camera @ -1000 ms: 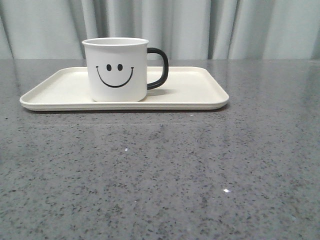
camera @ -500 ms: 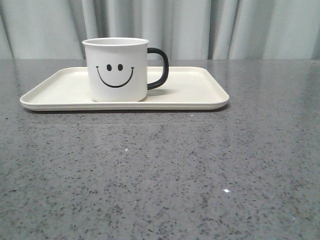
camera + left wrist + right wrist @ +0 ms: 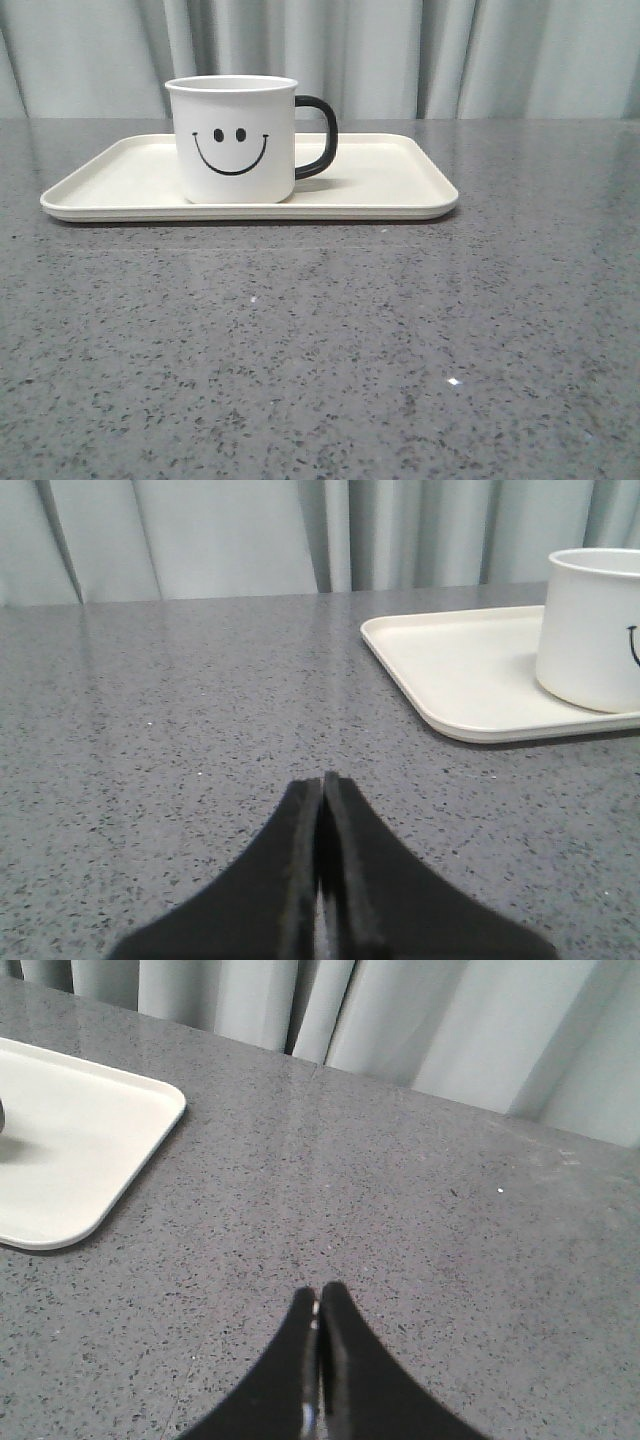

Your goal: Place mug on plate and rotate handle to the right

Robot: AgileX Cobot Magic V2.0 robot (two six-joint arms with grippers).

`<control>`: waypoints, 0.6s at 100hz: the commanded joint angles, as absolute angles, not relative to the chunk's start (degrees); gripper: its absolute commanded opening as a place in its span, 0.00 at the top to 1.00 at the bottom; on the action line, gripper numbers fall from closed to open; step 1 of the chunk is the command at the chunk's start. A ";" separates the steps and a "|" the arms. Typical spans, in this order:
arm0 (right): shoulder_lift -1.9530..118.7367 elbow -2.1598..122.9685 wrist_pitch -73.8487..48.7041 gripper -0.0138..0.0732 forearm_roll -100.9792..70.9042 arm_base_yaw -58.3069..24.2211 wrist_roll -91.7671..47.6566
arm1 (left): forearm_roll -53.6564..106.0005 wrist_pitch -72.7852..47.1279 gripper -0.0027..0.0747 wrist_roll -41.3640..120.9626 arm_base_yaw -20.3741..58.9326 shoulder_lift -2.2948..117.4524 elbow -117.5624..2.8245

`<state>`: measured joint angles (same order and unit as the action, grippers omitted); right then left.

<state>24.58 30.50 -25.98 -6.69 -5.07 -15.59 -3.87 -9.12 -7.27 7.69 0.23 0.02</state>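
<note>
The mug (image 3: 231,139) is sitting upright on the plate (image 3: 380,185), left of its middle, handle (image 3: 318,136) pointing right, so the job is looking done. The left gripper (image 3: 322,785) and right gripper (image 3: 318,1300) are both pinched closed on nothing, low over bare table (image 3: 330,340). The left one is nearer the mug; open counter is lying all around them

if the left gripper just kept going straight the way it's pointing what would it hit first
Probably nothing on the table. The left gripper, shut, points over bare grey tabletop toward the curtain; the plate and mug sit off to one side of that line, though depth is unclear.
</note>
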 commanded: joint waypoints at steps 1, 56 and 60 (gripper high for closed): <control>24.58 31.94 -21.68 0.92 -6.90 -4.62 -15.43 | -3.59 -3.84 0.99 -7.29 5.97 0.55 0.16; 24.65 31.94 -21.73 0.92 -6.90 -4.62 -15.43 | -3.66 -3.96 0.99 -7.29 3.21 -1.94 0.54; 24.65 31.94 -21.73 0.92 -6.90 -4.62 -15.43 | -3.66 -3.96 0.99 -7.29 3.21 -1.94 0.54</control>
